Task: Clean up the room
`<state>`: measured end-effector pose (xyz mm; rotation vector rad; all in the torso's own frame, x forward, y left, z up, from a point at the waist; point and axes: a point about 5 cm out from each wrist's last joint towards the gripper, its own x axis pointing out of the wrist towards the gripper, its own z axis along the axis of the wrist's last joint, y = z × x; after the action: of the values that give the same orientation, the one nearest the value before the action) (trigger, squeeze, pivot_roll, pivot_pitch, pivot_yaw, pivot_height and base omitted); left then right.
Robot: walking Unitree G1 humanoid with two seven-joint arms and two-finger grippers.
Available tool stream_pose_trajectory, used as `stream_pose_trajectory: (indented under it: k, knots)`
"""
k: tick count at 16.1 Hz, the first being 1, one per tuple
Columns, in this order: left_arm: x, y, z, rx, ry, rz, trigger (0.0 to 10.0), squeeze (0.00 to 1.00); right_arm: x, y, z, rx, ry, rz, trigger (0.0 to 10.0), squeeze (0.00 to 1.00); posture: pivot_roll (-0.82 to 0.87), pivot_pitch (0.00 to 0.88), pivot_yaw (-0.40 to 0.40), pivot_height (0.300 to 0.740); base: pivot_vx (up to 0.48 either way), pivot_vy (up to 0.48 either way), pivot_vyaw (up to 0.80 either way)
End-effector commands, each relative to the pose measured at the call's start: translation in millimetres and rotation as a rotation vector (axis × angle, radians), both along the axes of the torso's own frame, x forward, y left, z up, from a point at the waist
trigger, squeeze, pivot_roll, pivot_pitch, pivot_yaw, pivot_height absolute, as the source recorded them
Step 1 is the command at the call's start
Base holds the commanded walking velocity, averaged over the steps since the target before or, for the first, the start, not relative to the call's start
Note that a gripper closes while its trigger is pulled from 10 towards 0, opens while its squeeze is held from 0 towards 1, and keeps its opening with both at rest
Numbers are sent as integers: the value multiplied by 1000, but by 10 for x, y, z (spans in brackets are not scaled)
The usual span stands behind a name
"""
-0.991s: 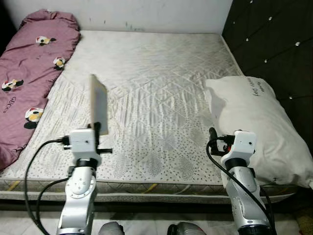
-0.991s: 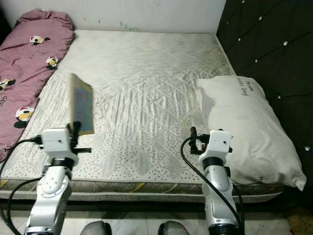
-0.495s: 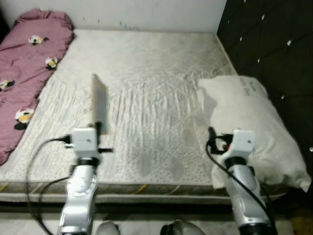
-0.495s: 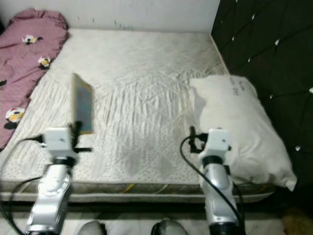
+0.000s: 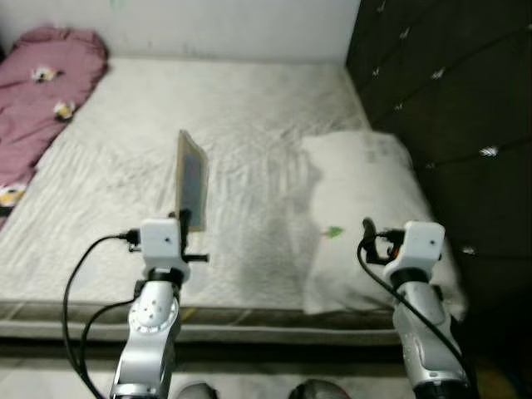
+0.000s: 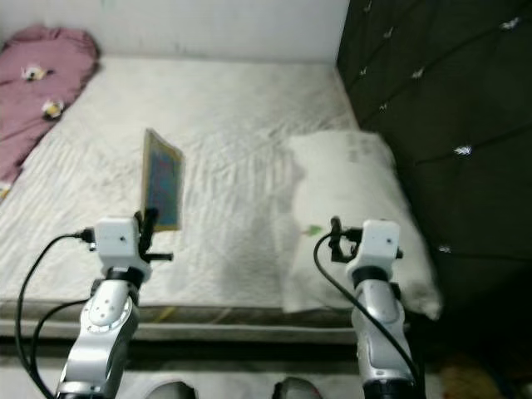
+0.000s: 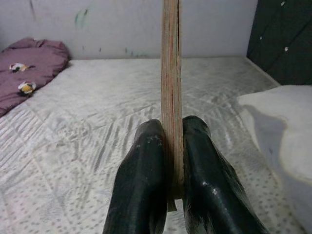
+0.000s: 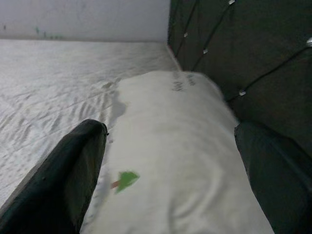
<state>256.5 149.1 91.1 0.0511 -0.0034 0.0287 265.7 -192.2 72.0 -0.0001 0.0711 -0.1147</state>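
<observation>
A thin book (image 5: 190,179) stands upright on edge above the near part of the bed, pinched at its lower end by my left gripper (image 7: 170,146), which is shut on it. Its colourful cover (image 6: 163,180) faces right. My right gripper (image 8: 170,161) is open, fingers (image 8: 73,170) spread wide, hovering above the near part of a white pillow (image 5: 366,208). The pillow lies on the right side of the bare mattress (image 5: 125,150). A small green mark (image 8: 126,179) shows on the pillow's near part.
A mauve quilt (image 5: 41,91) with cartoon prints lies along the bed's left side. A dark tufted headboard (image 5: 440,91) walls off the right. The white wall (image 5: 208,25) closes the far end. The mattress's near edge (image 5: 249,320) runs just ahead of my arms.
The camera has swung to the right: quilt and bed slid left, more headboard shows. The pillow now sits before the right gripper. The left gripper keeps its hold on the book.
</observation>
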Motion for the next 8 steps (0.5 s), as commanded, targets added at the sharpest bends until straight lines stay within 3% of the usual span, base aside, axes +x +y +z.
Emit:
stream_pose_trajectory:
  k: [1, 8]
  knots:
    - [14, 114, 75, 4, -40, 54, 10000, 0, 11, 72, 6, 14, -1, 23, 10000, 0, -13, 45, -17, 740, 0, 0, 0]
    - [28, 93, 65, -17, -26, 38, 10000, 0, 9, 73, 3, 15, 1, 24, 10000, 0, -16, 50, -14, 740, 0, 0, 0]
